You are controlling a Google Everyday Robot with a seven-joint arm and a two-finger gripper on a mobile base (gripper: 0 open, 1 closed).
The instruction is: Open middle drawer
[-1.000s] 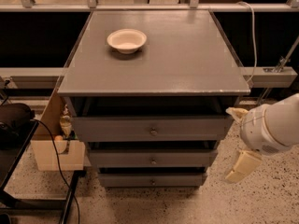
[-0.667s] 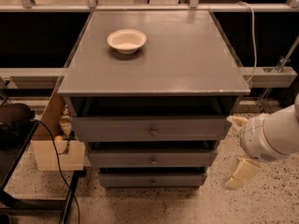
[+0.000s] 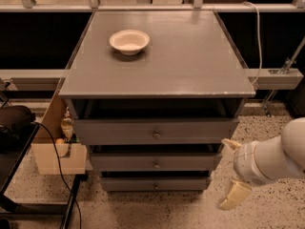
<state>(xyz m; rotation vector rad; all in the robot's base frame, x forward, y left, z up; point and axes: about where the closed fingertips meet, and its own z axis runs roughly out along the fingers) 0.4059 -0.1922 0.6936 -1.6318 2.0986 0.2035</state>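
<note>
A grey counter (image 3: 190, 70) with three stacked drawers is shown from above and in front. The middle drawer (image 3: 124, 162), second of the three, is found toward 6 o'clock, a small round knob (image 3: 156, 164) centred on its front. The white claw (image 3: 232, 170) is held at the drawer's 3 o'clock, just off its right end, fingers spread and empty, probably readied for the knob. A white bowl (image 3: 129, 41) is set on top, toward 11 o'clock.

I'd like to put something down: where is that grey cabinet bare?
Most of the cabinet top is bare, right of and in front of the white bowl. Crowded at the right end of the middle drawer, where the gripper hangs, fingers open.
</note>
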